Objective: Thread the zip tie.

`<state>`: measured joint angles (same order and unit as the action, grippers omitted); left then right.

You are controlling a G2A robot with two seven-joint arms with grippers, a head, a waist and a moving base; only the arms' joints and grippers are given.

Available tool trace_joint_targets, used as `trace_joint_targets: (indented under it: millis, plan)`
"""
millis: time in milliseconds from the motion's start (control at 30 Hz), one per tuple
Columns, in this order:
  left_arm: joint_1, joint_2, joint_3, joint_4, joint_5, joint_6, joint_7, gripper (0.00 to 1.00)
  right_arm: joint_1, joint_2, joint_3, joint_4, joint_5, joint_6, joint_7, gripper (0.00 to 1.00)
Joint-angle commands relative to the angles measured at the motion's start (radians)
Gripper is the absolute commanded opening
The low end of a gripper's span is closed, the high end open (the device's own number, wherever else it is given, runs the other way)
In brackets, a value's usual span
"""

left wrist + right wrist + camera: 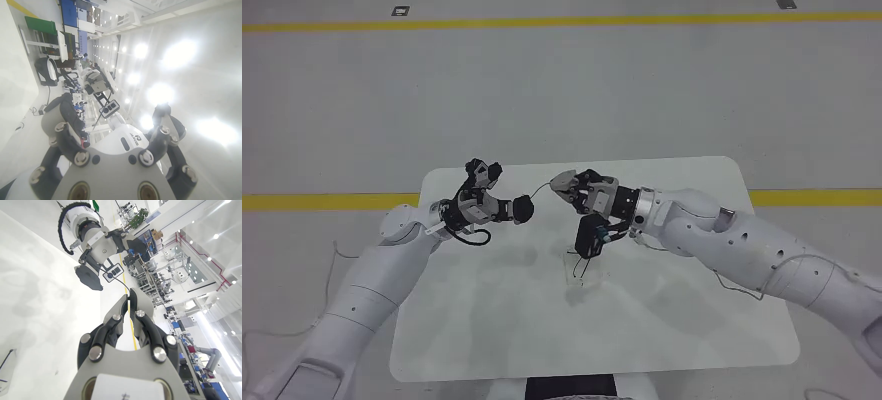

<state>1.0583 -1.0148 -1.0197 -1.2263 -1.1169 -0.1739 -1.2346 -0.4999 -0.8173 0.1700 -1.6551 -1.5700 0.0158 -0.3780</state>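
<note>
In the right wrist view, closest at the centre of the frame, the right gripper [129,297] has its two jaws pressed together on one end of the zip tie [121,281]. Only a thin slit is visible between the pads. From this pinch the thin dark strap goes out toward the upper left of the frame with a soft bend, and it is held in the air above the white table [682,300].

Its long axis follows almost the line that joins the two grippers. In the top view it runs from the centre of the frame a little down and to the left.

Further along this line is the left gripper [505,188], with its jaws wide apart. The free end of the strap arrives close to the nearer finger [88,279], while the other finger [136,245] stands well away, higher and to the right in the right wrist view. I cannot tell if the strap touches the nearer pad, or which end carries the head.

In my judgement the left arm is the one nearer to the free end, so the coming move depends on bringing this end properly between the open jaws before they close
</note>
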Motion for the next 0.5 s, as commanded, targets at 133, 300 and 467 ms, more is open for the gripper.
trace_joint_targets:
  millis: [133,300,467]
  plan:
    - [0.013,-0.002,0.001,-0.022,0.003,0.004,0.036,1.00,0.000,0.000,0.000,0.000,0.000,0.000,0.000,0.00]
    - [0.026,-0.007,0.006,-0.032,0.005,0.010,0.044,1.00,-0.047,-0.006,0.037,-0.009,0.008,-0.009,0.040,0.00]
    - [0.029,-0.014,0.014,-0.036,0.007,0.012,0.041,1.00,-0.062,-0.010,0.059,-0.018,0.000,-0.026,0.083,0.00]
